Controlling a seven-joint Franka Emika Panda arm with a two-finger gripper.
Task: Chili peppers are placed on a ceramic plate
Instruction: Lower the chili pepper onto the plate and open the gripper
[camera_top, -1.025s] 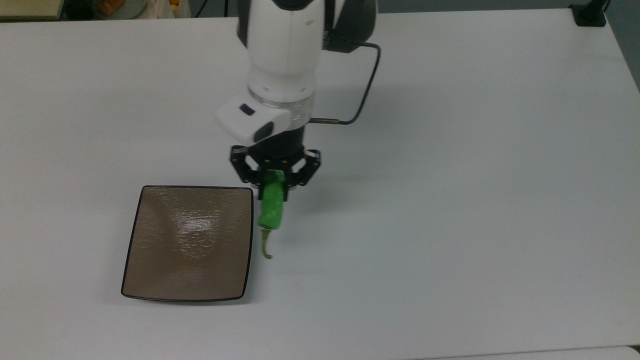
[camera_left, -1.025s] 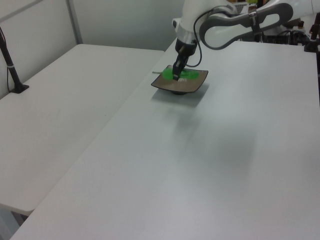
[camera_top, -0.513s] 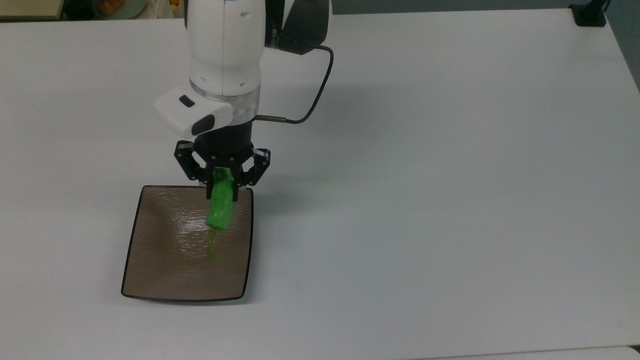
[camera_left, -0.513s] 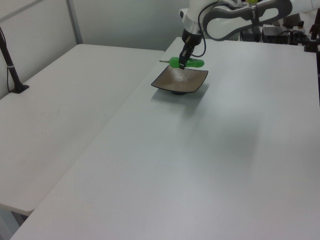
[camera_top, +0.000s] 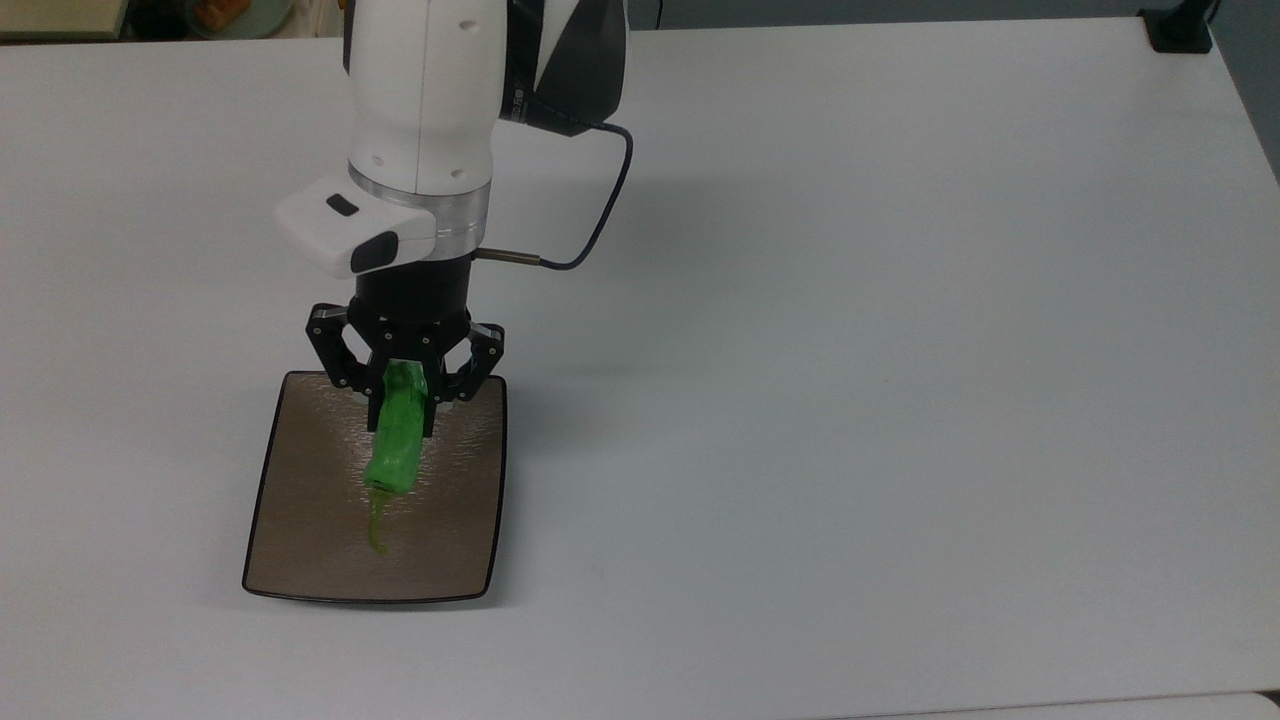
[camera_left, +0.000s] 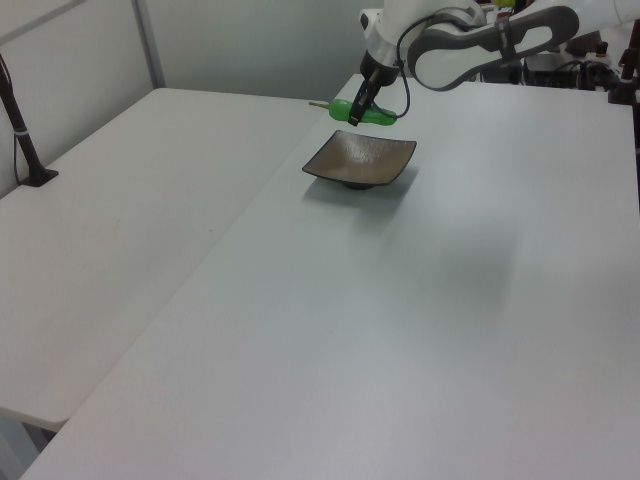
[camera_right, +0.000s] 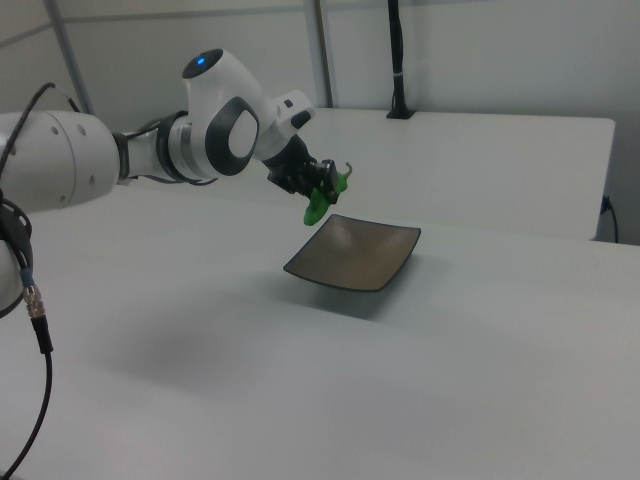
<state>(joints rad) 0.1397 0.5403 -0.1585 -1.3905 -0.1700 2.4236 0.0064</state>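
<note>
Green chili pepper (camera_top: 395, 440) pinched in tool (camera_top: 404, 400), hanging above ceramic plate (camera_top: 300, 520), clear of its surface, stem toward plate's near edge in top view. Step: carry done, placing pending. Next, likely: release over the plate.

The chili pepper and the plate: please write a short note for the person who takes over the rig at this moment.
Gripper: shut on the chili pepper, holding it in the air.
Pepper: above the ceramic plate, not touching it; the side views show clear air between them. In the top view its stem points toward the bottom edge.
Plate: on the white table, nothing lying in it.
Done: pepper picked up and carried over the plate.
Left: open the gripper, withdraw.
</note>
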